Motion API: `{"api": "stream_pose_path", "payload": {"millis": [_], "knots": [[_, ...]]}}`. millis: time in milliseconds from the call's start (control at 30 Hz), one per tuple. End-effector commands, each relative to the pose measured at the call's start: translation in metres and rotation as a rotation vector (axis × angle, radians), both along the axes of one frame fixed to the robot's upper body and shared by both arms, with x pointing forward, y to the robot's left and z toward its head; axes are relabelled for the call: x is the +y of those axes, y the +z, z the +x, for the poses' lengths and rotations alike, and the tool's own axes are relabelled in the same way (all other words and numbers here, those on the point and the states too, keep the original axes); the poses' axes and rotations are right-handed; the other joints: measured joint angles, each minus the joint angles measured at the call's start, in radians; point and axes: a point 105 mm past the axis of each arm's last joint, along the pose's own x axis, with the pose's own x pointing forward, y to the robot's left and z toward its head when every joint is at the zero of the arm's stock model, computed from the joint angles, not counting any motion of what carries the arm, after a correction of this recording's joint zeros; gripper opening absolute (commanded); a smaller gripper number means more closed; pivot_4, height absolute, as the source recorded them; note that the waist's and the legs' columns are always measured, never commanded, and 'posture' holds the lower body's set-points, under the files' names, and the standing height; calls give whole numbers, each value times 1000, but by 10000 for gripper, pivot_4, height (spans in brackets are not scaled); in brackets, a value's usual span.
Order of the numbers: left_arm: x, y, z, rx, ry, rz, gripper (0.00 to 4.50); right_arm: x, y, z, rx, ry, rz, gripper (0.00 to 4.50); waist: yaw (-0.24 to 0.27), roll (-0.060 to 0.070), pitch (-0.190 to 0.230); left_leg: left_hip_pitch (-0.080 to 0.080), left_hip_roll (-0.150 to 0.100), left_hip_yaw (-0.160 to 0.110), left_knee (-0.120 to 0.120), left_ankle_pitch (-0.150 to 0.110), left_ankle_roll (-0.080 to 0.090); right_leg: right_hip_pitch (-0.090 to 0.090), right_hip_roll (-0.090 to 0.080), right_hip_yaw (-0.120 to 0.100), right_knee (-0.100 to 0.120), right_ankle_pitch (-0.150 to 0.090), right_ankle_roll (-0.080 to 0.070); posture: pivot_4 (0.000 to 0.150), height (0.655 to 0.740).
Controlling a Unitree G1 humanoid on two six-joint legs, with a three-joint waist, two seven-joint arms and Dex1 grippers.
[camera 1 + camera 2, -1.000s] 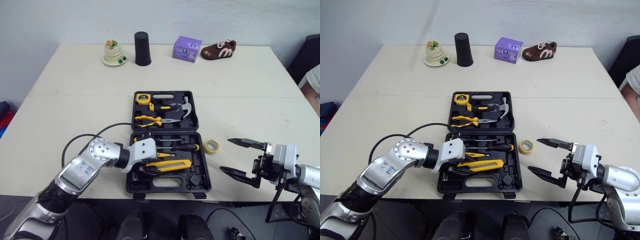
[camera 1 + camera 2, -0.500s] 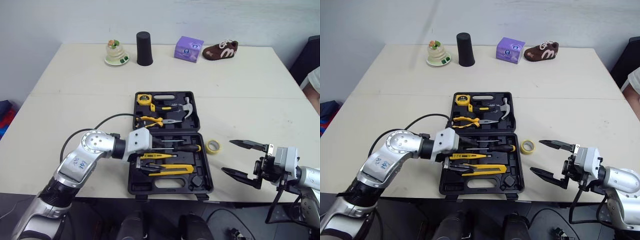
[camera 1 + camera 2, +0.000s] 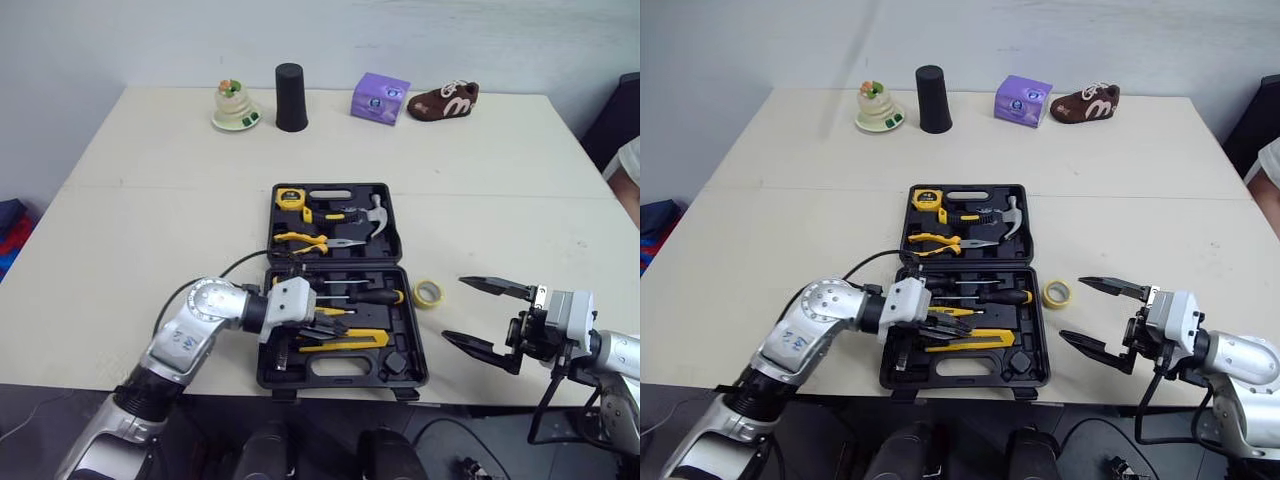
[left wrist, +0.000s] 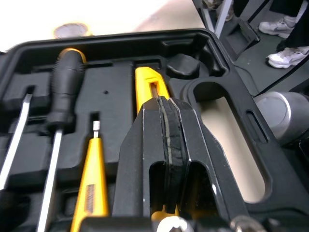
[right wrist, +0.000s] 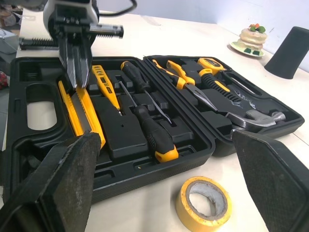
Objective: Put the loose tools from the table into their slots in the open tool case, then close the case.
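Left arm has swung back in over the near half of the tool case (image 3: 415, 345): half a second ago my left gripper (image 4: 170, 104) was by the tray's far-left corner, now it sits over the knife row. Its fingers are pressed together, nothing pinched between them, tips just above the yellow utility knife (image 3: 352, 342). The knife lay askew a second ago and now runs straight along its slot; I judge it seated, or close to it. Yellow tester pen (image 5: 106, 82) and black-handled screwdriver (image 3: 375, 296) lie in the slots beside it.

Right gripper (image 3: 455, 310) has not moved; it is spread wide, empty, off the case's right side. The yellow tape roll (image 3: 427, 292) lies flat on the table (image 3: 150, 200), just beside the case's right wall and near the upper right finger, not touching it. It looks like the last loose item, then the lid.
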Motion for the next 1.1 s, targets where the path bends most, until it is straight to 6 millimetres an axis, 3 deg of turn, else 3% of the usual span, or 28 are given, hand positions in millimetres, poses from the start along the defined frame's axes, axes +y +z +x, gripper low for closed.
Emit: {"api": "stream_pose_path", "payload": {"millis": [33,267,433,567,767,833,900,967,1033,1067,1100], "knots": [[2,-15,1,-4,20,55,469,-2,2,-3,-17,-16,3,45000,0,0,0,0,0,0,0,0,0,0,0,0,0,0,0,1500,7340],[9,-40,4,47,79,163,469,-3,0,-4,-15,-24,4,45000,0,0,-1,2,0,0,0,0,0,2,-1,0,0,0,0,1500,7340],[23,-70,-6,137,99,324,469,-4,-1,-5,-19,-31,3,45000,0,1,-3,3,0,-1,-1,0,0,3,-1,0,0,0,0,1500,7340],[29,-77,-11,150,88,374,469,-4,-2,-5,-3,-34,5,45000,-3,2,-9,4,0,0,-2,0,0,3,-1,1,0,0,0,1500,7340],[13,-39,7,-43,95,183,469,-9,-2,-4,4,-56,10,45000,-1,2,-9,5,1,0,-3,0,0,4,-3,2,-1,0,0,1500,7340],[10,-12,14,-149,96,67,469,-17,1,-1,0,-89,4,45000,0,2,-9,4,1,0,-2,0,0,3,-3,2,-1,0,0,1500,7340],[18,21,7,-201,69,-73,469,-34,3,-1,32,-127,-32,45000,-1,2,-7,2,1,-1,-2,0,0,2,-3,2,-1,0,0,1500,7340],[36,36,9,-246,125,-102,6486,-53,12,1,9,-178,-45,45000,-2,2,-6,1,0,-1,-2,0,0,1,-4,2,-1,0,0,1500,7340],[52,42,13,-274,187,-100,8027,-69,18,3,-13,-220,-65,45000,-3,2,-5,1,1,-1,-1,0,0,1,-4,1,-1,0,0,1500,7340],[71,50,18,-281,271,-120,14037,-84,21,4,-27,-268,-81,45000,-6,2,-5,1,1,-1,-2,0,0,1,-4,0,-1,0,0,1500,7340],[90,57,22,-283,359,-139,16831,-98,24,6,-49,-319,-95,45000,-8,2,-5,2,1,0,-2,0,0,2,-3,-1,-1,0,0,1500,7340]]}}
